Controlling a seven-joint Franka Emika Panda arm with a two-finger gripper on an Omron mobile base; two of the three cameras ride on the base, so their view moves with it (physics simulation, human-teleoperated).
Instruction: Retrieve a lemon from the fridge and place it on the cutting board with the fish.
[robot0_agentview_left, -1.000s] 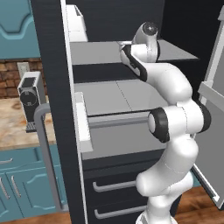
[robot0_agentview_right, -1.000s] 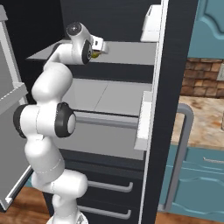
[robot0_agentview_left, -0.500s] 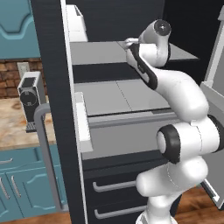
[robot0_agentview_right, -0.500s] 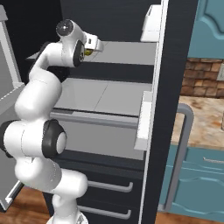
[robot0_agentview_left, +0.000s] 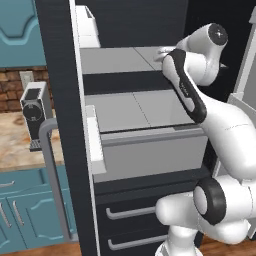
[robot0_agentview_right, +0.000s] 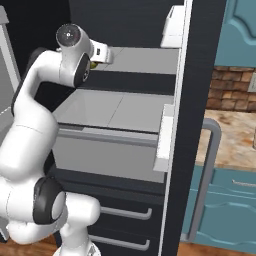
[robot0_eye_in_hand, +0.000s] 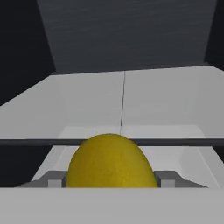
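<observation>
tool (robot0_eye_in_hand: 111, 181): clamped on the lemon (robot0_eye_in_hand: 110, 162), dead center at 6 o'clock | handling: light, round, kinda slick, so keep your squeeze across its middle

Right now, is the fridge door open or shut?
Open. The fridge door edge stands toward the camera, grey shelves are exposed, and the arm reaches inside with the lemon at the pincer.
</observation>
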